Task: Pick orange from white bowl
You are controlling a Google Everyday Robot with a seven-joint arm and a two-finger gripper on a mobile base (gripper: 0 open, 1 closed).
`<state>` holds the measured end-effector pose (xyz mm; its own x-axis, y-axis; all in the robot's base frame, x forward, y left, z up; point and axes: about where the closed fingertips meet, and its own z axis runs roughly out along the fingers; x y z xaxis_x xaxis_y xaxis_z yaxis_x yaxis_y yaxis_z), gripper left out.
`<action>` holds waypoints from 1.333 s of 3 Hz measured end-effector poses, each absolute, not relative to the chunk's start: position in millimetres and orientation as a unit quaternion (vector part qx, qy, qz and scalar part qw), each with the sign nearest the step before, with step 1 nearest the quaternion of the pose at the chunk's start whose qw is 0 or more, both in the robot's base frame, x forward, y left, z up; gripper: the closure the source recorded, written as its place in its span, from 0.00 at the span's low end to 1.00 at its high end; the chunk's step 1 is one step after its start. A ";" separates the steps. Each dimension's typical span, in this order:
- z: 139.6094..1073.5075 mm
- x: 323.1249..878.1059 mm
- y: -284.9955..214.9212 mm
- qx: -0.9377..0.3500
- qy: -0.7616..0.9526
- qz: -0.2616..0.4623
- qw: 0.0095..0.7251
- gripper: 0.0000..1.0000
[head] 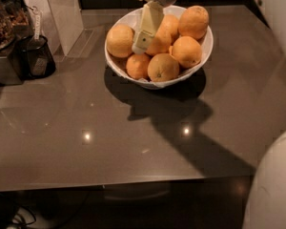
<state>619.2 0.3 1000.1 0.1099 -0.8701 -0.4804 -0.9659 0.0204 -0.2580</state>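
Note:
The white bowl (204,56) stands at the back middle of the grey table, full of several oranges. A large, paler orange (120,40) lies at the bowl's left side. Other oranges lie at the top right (194,22), the right (187,51) and the front (163,67). My gripper (140,44) comes down from the top edge above the bowl. Its cream tip sits just right of the large left orange and in front of the middle oranges (164,35), partly hiding them. I see nothing lifted out of the bowl.
A dark cup (38,56) and a metal appliance (5,56) stand at the far left. A pale upright panel (62,8) is behind them. My white body (274,185) fills the bottom right corner. The table's front edge (133,181) runs across the lower part.

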 end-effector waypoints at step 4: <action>970.9 674.1 42.5 -0.696 0.639 0.110 0.310 0.00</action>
